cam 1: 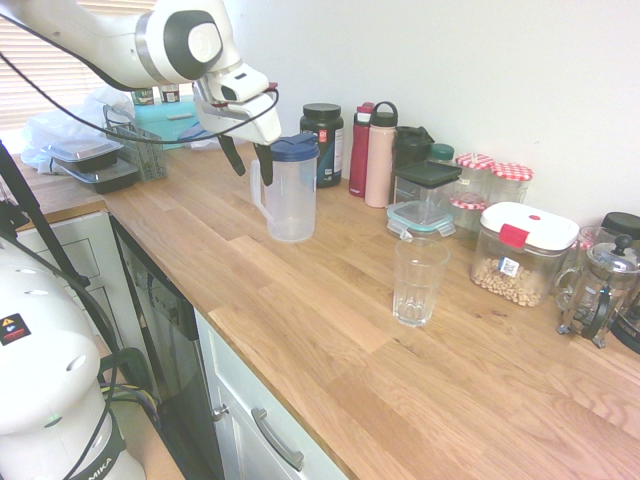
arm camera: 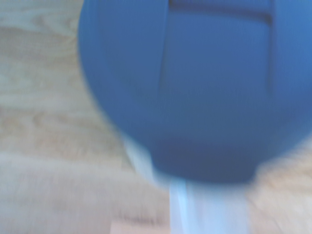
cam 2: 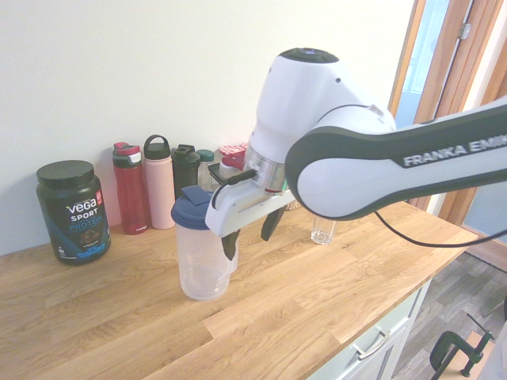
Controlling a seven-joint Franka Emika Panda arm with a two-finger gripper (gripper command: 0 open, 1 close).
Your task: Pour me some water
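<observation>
A clear plastic jug (cam 1: 291,205) with a blue lid (cam 1: 295,148) stands upright on the wooden counter (cam 1: 330,330). Whether it holds water I cannot tell. My gripper (cam 1: 250,162) hangs open at the jug's handle (cam 1: 257,196) side, its dark fingers (cam 1: 232,155) reaching down past lid height, nothing gripped. From the other side the jug (cam 2: 200,257) stands left of the gripper (cam 2: 250,234), with one finger close against its wall. An empty ribbed glass (cam 1: 418,281) stands apart toward the counter's middle, and shows as the glass (cam 2: 322,231) behind the arm. The blurred lid (arm camera: 195,87) fills the wrist view.
Along the wall stand a black protein tub (cam 1: 323,142), a red bottle (cam 1: 360,150), a pink bottle (cam 1: 380,155), lidded food boxes (cam 1: 422,195), a nut container (cam 1: 520,255) and a French press (cam 1: 598,290). A dish rack (cam 1: 135,140) sits far left. The counter's front edge drops off near the drawers (cam 1: 270,430).
</observation>
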